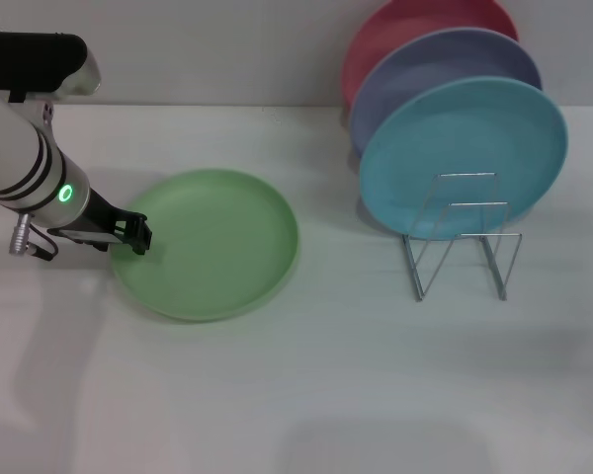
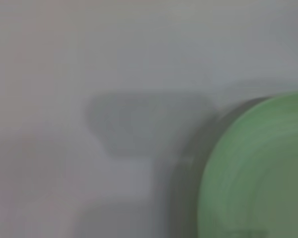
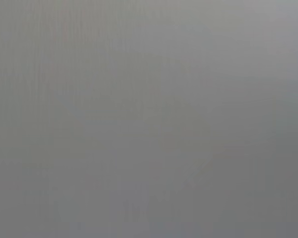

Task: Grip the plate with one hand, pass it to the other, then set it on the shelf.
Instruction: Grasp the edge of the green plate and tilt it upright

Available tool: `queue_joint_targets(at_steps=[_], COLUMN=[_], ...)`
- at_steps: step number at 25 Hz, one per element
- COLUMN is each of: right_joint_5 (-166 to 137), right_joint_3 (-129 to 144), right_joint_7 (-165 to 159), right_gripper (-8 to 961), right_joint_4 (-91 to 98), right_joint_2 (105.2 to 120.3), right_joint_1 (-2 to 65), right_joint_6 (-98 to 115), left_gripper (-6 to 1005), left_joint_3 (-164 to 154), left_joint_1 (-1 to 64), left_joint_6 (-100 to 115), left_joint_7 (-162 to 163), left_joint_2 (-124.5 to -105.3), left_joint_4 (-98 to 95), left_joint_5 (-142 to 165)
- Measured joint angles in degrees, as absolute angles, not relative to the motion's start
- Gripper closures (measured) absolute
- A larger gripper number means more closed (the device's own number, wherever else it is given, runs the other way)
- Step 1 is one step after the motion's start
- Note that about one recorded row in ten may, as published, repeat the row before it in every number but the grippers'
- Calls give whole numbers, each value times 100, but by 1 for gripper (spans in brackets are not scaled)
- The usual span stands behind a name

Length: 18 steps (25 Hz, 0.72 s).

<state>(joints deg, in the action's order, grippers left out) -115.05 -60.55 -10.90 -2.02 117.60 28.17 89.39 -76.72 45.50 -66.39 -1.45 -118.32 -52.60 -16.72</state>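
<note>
The light green plate lies flat on the white table, left of centre in the head view. My left gripper, on the arm with the green ring, is low at the plate's left rim. The left wrist view shows only the plate's rim and a shadow on the table. The silver wire shelf stands to the right of the plate, its front slots empty. My right gripper is out of view; the right wrist view shows only plain grey.
A turquoise-blue plate, a lavender plate and a pink plate stand upright in the shelf's rear part. The white table stretches in front.
</note>
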Motion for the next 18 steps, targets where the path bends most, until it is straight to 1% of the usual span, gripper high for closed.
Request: queue_joint_targets(at_steps=[3, 6, 11, 18], right_joint_5=[-11505, -11505, -11504, -11504], right_joint_3=[-6055, -6055, -6055, -6055], right_joint_7=[-1091, -1096, -1096, -1096], right_gripper=[437, 437, 437, 436], right_joint_4=[-202, -202, -202, -202], right_joint_2=[11760, 11760, 11760, 11760], right_joint_1=[2806, 2801, 2802, 2804], right_joint_6=[8940, 8942, 8946, 8948], left_gripper=[461, 536, 533, 574], left_joint_3=[-7672, -7664, -7634, -7653], left_joint_1=[4558, 4561, 4576, 4579], left_joint_6=[-6644, -6627, -6619, -6619], left_joint_7=[-147, -150, -158, -158], left_joint_2=[-11831, -11818, -11813, -11820], left_joint_4=[-5207, -5163, -5150, -5150], left_joint_5=[-1667, -1654, -1561, -1548])
